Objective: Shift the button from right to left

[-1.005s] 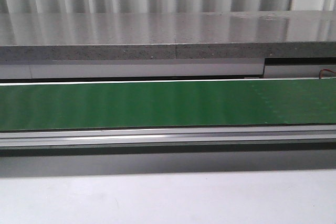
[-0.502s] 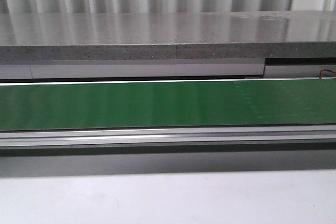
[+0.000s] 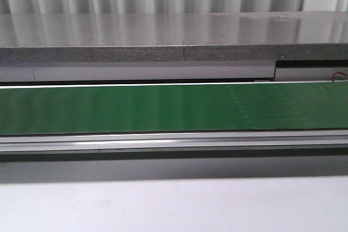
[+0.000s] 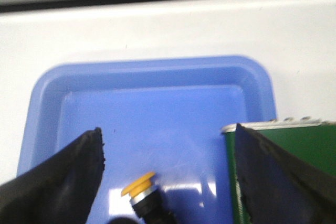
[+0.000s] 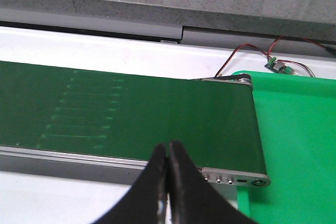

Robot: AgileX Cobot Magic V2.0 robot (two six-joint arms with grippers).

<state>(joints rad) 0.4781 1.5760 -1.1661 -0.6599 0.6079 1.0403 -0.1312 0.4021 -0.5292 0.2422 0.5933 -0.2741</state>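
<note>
Left gripper (image 4: 168, 182) is spread wide over the blue tray (image 4: 152, 77), holding nothing. The button (image 4: 144, 198) lies on its side in the tray between the fingers, orange cap up-left (body mostly cut off by the frame edge). Right gripper (image 5: 167, 182) is pinched closed and empty above the green belt's (image 5: 131, 114) end roller. Risk: any left descent could clip the tipped button or tray lip and flick it out.

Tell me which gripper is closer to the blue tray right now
Left. The left gripper hangs open directly over the blue tray. The right gripper is shut over the green belt, with no blue tray in its view.
</note>
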